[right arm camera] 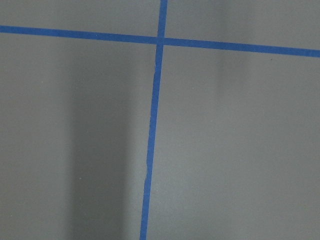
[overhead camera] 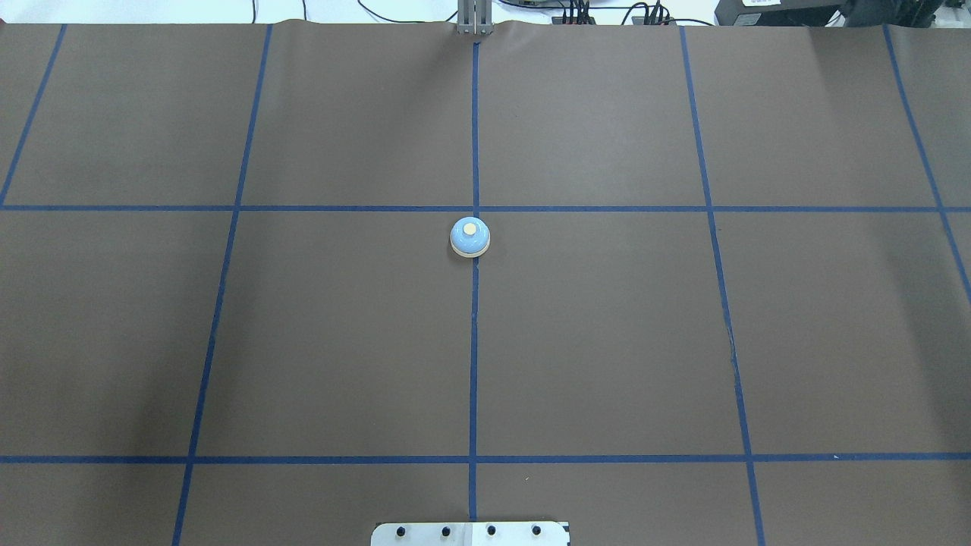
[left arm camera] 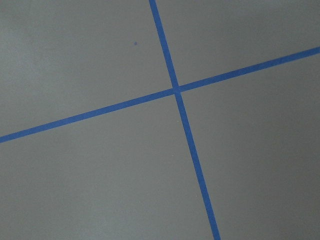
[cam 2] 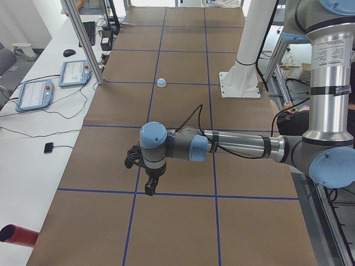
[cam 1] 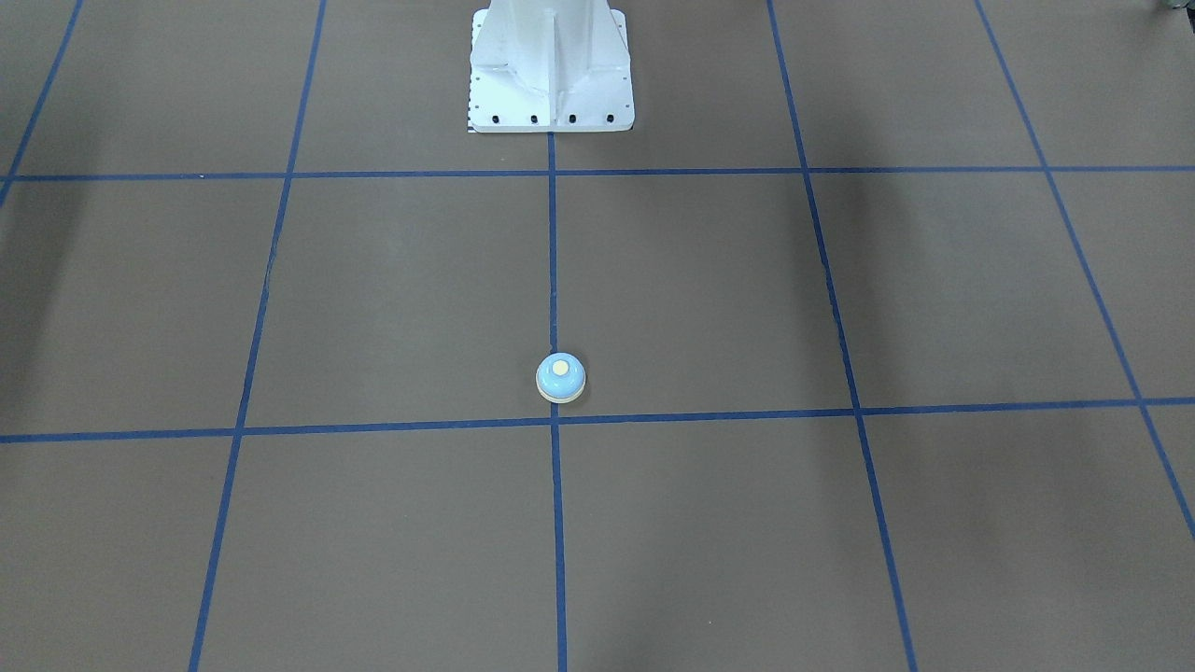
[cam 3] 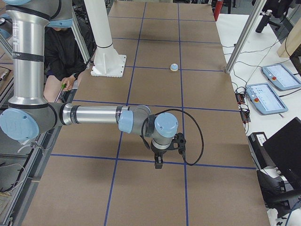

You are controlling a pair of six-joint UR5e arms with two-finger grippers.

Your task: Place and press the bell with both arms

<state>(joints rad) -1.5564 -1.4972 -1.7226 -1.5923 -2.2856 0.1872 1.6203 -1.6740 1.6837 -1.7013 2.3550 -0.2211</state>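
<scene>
While the bell [overhead camera: 470, 237] sits alone on the bench [overhead camera: 341, 341], on its centre tape line and well apart from both arms, a clumsy sideways approach could knock it sliding. Only the side views show my left hand [cam 2: 150, 189] and right hand [cam 3: 159, 163]; whether each is apart or together I cannot tell

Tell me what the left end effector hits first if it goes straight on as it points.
The left arm's black two-finger end effector points down, so it would likely meet the brown paper table cover first, near a blue tape crossing. The light blue dome bell sits far off that line.
</scene>
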